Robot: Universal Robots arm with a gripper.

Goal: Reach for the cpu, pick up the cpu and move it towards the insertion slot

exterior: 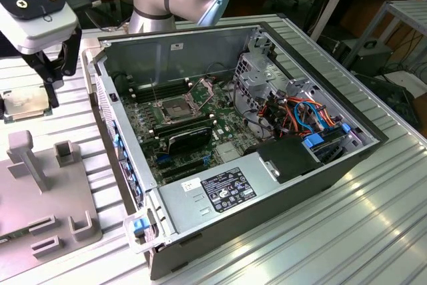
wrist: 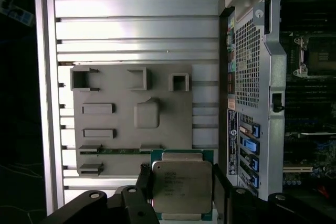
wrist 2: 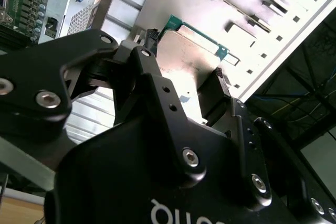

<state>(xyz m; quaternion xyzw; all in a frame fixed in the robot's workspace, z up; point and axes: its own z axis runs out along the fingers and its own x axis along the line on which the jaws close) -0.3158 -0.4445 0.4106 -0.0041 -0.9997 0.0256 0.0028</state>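
Your end effector (wrist: 181,192) holds the cpu (wrist: 182,184), raised well above the tabletop (exterior: 320,245) beside the open computer case (exterior: 233,158). Fingers (wrist 2: 218,95) straddle the chip's opposite edges, clamped on it; I judge this centres the grasp. In the exterior view you see the insertion slot (exterior: 172,109) well apart inside the case. Both wrist views show how the fingers flank the chip.
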